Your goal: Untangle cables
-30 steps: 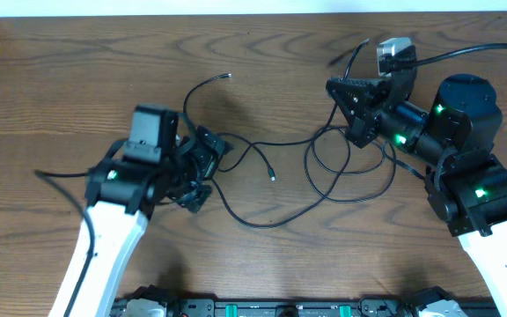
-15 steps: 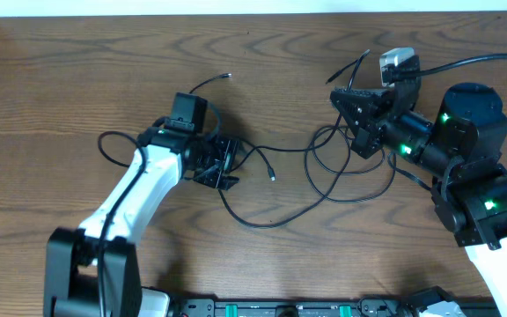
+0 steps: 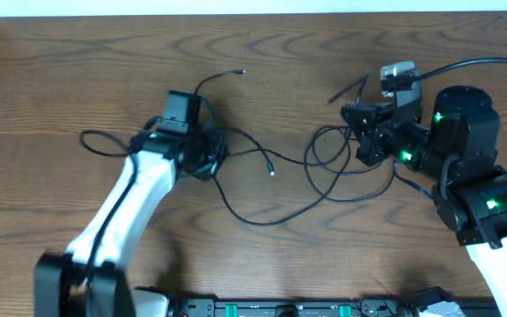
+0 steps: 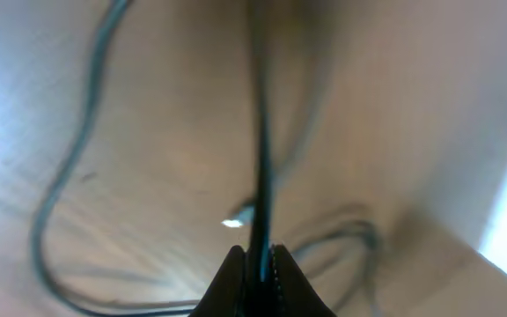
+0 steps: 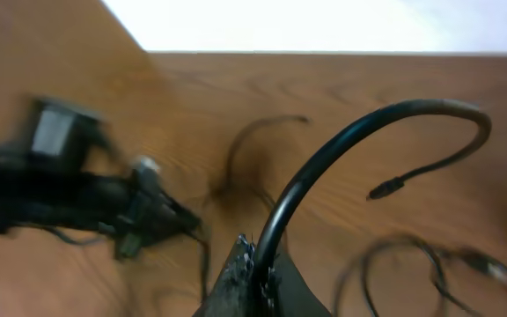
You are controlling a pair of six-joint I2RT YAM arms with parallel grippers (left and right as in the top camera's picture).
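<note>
Left gripper (image 4: 255,258) clenched on thin black USB cord (image 4: 260,167); right gripper (image 5: 258,264) clamped on second black cord (image 5: 324,167). Loops (image 3: 310,160) lie between, 3 o'clock of left. Pull apart hard and you cinch knot, or cord slips.

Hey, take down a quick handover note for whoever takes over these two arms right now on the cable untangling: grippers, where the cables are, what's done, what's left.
Left gripper: shut on a black cable, left of mid-table.
Right gripper: shut on an arched black cable, whose plug end is up off the wooden table.
Cables: black loops overlap between the arms. One strand sags toward the front edge, and a free plug lies mid-table.
Done: each arm has a grip.
Left: the loops are crossed and nothing is separated yet. Drawing the arms apart slowly is probably next.
</note>
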